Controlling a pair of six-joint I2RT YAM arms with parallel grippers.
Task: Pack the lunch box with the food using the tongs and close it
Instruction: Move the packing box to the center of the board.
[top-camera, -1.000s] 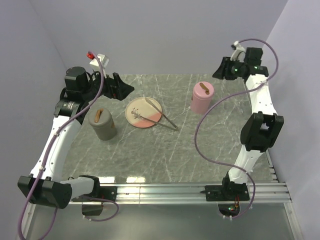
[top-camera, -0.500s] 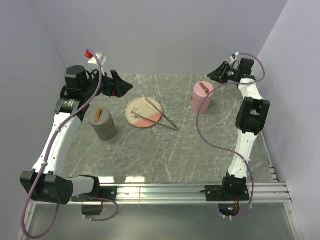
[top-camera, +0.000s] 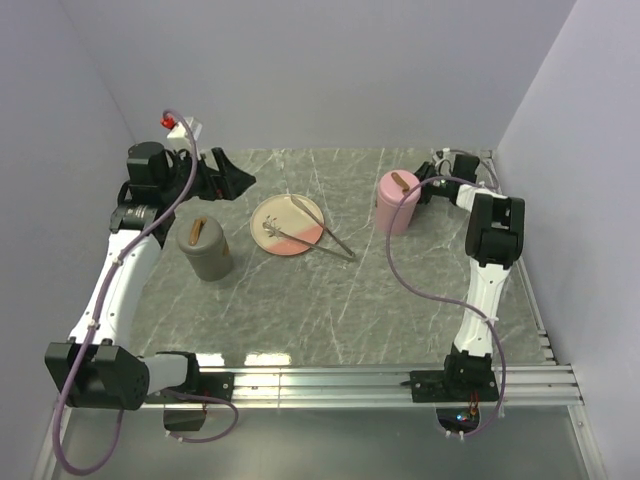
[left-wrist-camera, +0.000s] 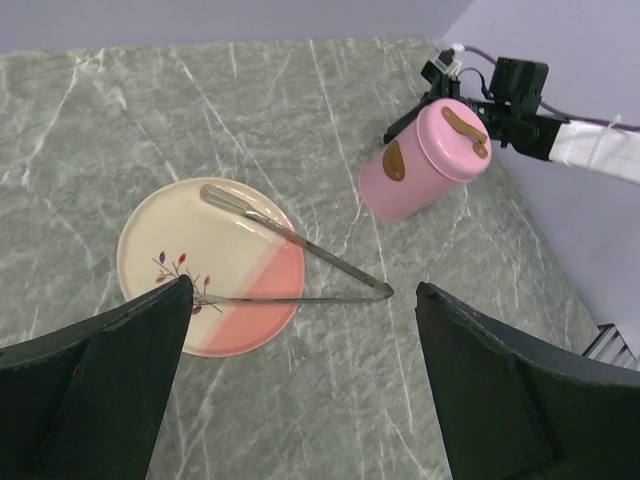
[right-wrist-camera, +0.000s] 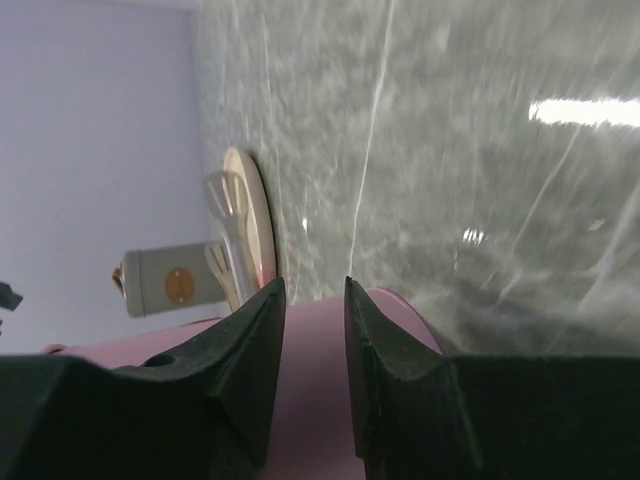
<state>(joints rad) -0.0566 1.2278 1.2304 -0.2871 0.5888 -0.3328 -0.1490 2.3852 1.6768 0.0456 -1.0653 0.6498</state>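
Observation:
The silver tongs (top-camera: 322, 236) (left-wrist-camera: 300, 243) lie in a narrow V across the pink-and-cream plate (top-camera: 280, 213) (left-wrist-camera: 180, 230), their joined end off its right rim. No food shows on the plate. The pink lunch box (top-camera: 396, 205) (left-wrist-camera: 415, 170) (right-wrist-camera: 312, 370) stands lidded and upright, with a brown strap on top. My right gripper (top-camera: 426, 185) (right-wrist-camera: 314, 285) is pressed against its right side. Its jaws stand a narrow gap apart with pink filling the gap, and whether they pinch it does not show. My left gripper (top-camera: 240, 180) (left-wrist-camera: 303, 290) hangs wide open above the table near the plate.
A grey lidded container (top-camera: 207, 250) (right-wrist-camera: 170, 282) with a brown strap stands left of the plate. The back wall and right wall are close behind the pink box. The marble table edge runs along the front rail (top-camera: 330, 380).
My right arm swung down and left from the back right corner to the pink lunch box, its jaws narrowing. The box shifted slightly left. The left gripper turned a little.

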